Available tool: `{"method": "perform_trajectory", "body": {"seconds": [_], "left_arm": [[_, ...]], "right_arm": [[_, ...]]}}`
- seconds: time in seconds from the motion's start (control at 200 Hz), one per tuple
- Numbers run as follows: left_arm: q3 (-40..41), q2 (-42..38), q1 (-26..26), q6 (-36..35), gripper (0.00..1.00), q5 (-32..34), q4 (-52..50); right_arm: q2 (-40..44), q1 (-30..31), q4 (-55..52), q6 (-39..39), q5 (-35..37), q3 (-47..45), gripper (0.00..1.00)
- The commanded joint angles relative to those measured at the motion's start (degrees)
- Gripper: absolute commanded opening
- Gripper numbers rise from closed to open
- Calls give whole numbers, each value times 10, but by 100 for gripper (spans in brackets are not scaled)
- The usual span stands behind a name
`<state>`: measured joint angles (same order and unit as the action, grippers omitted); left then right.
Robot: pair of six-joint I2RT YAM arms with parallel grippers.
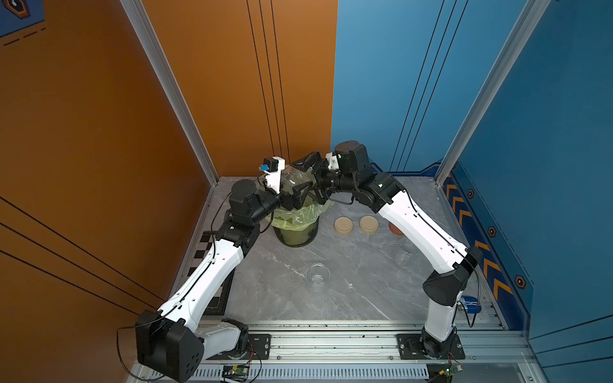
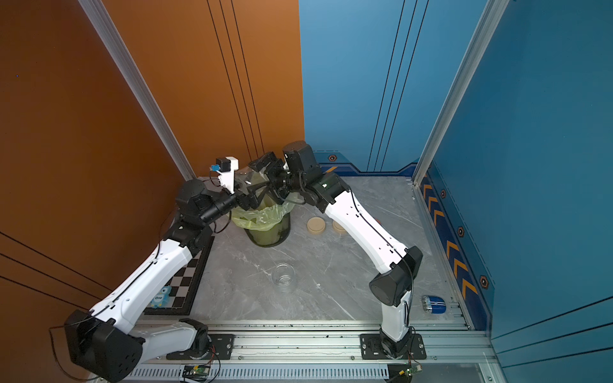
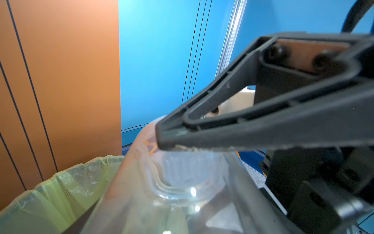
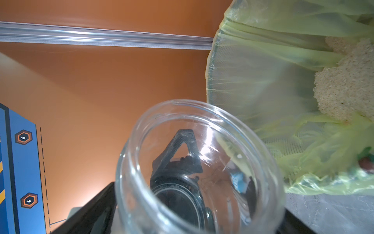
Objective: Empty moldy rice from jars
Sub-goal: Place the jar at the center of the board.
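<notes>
Three jars (image 1: pixel 317 277) (image 1: pixel 406 252) (image 4: pixel 232 141), two beige lids (image 1: pixel 344 225) (image 1: pixel 369 224), one reddish lid (image 1: pixel 394 228), one bin (image 1: pixel 298 233)

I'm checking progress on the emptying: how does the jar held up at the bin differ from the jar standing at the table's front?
The lifted jar is held in the air at the green-lined bin, off the table; the front jar rests on the table. The lifted jar is tipped well off vertical; the front jar stands upright, mouth up. Both are clear, lidless and look empty.

Bright, even light, wrist views blurred nearby
</notes>
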<state>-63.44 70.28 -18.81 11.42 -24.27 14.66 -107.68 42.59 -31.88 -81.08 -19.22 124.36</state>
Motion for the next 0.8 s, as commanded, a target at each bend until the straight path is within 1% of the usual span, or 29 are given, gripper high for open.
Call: {"method": "perform_trajectory", "body": {"seconds": [0.0, 0.225, 0.305, 0.385, 0.425, 0.445, 0.51, 0.53, 0.671, 0.706, 0.721, 0.736, 0.766, 0.791], "left_arm": [[-13, -19, -13, 0, 0, -2, 49], [-6, -27, -23, 5, 0, 6, 49], [-6, -29, -25, 8, 0, 6, 49], [-6, -28, -28, 12, 0, 5, 49], [-6, -28, -30, 14, 0, 5, 52], [-6, -28, -30, 15, 0, 6, 52], [-6, -28, -32, 17, 0, 6, 52], [-6, -28, -32, 17, 0, 7, 52], [1, -35, -32, 16, 0, 20, 52], [3, -37, -31, 16, 10, 24, 53], [5, -38, -31, 17, 19, 25, 52], [6, -40, -30, 17, 29, 27, 52], [10, -44, -29, 18, 55, 33, 52], [13, -47, -30, 20, 74, 40, 53]], "right_arm": [[-8, 4, 16, -1, 14, 13, 100], [2, 5, 23, 5, 23, -13, 100], [6, 5, 29, 10, 25, -23, 91], [8, 5, 33, 17, 26, -31, 76], [9, 5, 35, 21, 25, -35, 64], [10, 5, 38, 23, 25, -38, 55], [11, 5, 46, 28, 23, -46, 10], [12, 4, 47, 29, 21, -46, 0], [14, 3, 50, 46, 24, -46, 0], [16, 2, 50, 48, 25, -46, 0], [16, 1, 50, 49, 26, -46, 0], [17, -1, 50, 51, 26, -46, 0], [17, -2, 50, 53, 27, -46, 0], [18, -5, 51, 55, 27, -46, 0]]}}
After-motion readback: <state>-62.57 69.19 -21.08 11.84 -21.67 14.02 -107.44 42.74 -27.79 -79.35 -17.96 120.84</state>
